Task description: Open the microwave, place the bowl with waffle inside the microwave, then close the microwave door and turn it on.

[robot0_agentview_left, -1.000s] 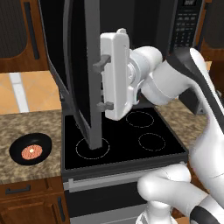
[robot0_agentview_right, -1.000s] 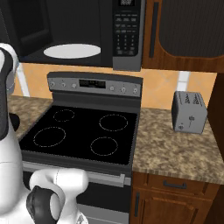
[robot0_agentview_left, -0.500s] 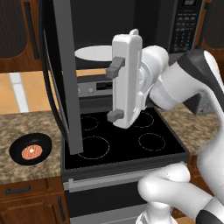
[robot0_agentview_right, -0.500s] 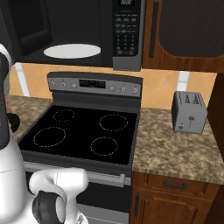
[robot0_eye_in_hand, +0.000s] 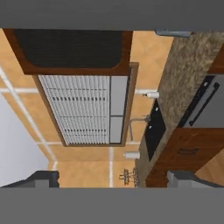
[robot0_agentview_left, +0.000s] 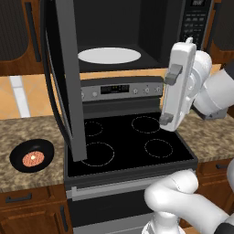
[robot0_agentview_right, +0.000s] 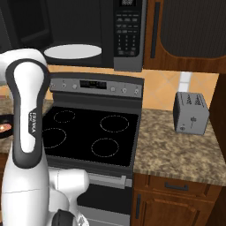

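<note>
The microwave (robot0_agentview_left: 128,36) hangs over the stove with the microwave door (robot0_agentview_left: 64,77) swung wide to the left, its edge turned toward the camera. Inside, the white turntable (robot0_agentview_left: 109,55) lies bare, and the button panel (robot0_agentview_right: 129,33) sits at the right of the cavity.

The bowl (robot0_agentview_left: 32,155) rests on the granite tabletop (robot0_agentview_left: 27,132) left of the stove, near its front edge, with the waffle (robot0_agentview_left: 33,158) lying flat in its middle. A sliver of the bowl also peeks out at the left edge of the right base view, behind the arm.

The gripper (robot0_agentview_left: 171,96) hangs over the right side of the cooktop, well apart from the bowl, its fingers (robot0_agentview_left: 173,74) pointing left. Two dark tips stand far apart at the bottom corners of the hand view, so the gripper looks spread and holds nothing.

The door step looks done; fetching the bowl appears to be next. The bowl seems rigid, light and shallow, so a pinch across its rim on the side nearest the stove looks best, one finger inside and one outside. The smooth black wall may slip, and the loose waffle could slide if the bowl tips, so it should travel level. A grey toaster (robot0_agentview_right: 190,113) stands on the tabletop right of the stove, out of the way
</note>
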### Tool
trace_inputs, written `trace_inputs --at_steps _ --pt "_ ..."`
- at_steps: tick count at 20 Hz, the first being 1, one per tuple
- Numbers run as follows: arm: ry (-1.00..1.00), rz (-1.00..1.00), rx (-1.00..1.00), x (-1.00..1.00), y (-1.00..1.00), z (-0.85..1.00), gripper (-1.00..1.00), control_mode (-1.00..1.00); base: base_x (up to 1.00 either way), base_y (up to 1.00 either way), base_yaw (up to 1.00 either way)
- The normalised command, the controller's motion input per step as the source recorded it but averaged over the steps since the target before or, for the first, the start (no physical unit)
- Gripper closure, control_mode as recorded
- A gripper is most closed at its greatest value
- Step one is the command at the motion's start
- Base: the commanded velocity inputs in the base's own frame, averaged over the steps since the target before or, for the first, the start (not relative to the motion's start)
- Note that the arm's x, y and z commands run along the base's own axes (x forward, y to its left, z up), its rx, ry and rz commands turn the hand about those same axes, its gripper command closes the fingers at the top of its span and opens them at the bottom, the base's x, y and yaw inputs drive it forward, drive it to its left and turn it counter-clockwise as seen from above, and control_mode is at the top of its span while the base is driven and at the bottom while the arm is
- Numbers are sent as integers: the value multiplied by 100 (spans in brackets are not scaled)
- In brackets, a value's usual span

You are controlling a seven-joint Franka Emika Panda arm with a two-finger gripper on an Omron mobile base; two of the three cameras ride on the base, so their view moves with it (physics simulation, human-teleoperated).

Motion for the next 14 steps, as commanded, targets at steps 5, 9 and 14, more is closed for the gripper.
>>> trace_inputs --at_steps 5,9,14 --pt "-10 -11 -15 87 0 -84 -100 -100 0 0 0" --pt "-12 -22 -15 64 0 -77 -100 -100 0 0 0" --pt "-3 -41 -9 57 0 -63 -100 -100 0 0 0"
